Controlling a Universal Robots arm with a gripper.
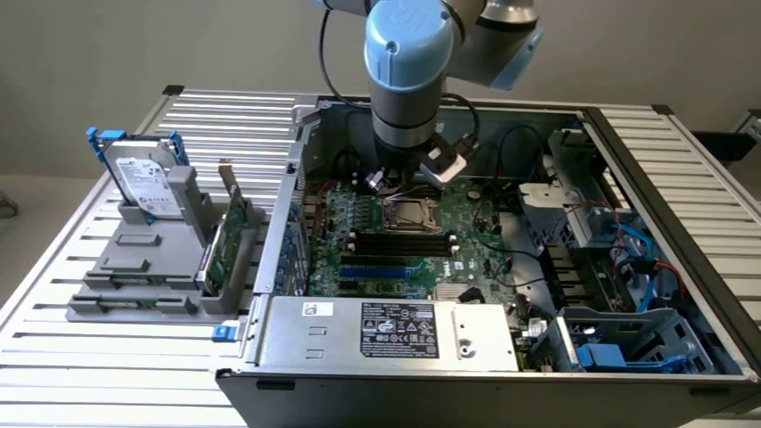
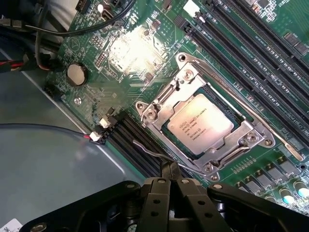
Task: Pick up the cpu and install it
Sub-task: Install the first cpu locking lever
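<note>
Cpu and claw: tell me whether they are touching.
Apart. The wrist view shows the cpu lying inside the socket frame, with the shut claw ending outside that frame.

The metal frame (image 2: pixel 161 104) covers the edges of the cpu (image 2: pixel 203 126), and its writing is too small to read. The picture edge cuts off the claw (image 2: pixel 170 168) at its base.

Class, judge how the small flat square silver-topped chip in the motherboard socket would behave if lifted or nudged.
The flat square silver-topped chip looks metal-capped, so probably rigid. Its smooth shiny top may slip under a pinch. Lying flat inside the silver metal socket frame, it should not roll or tip; sideways pushes would likely jam against the frame.
</note>
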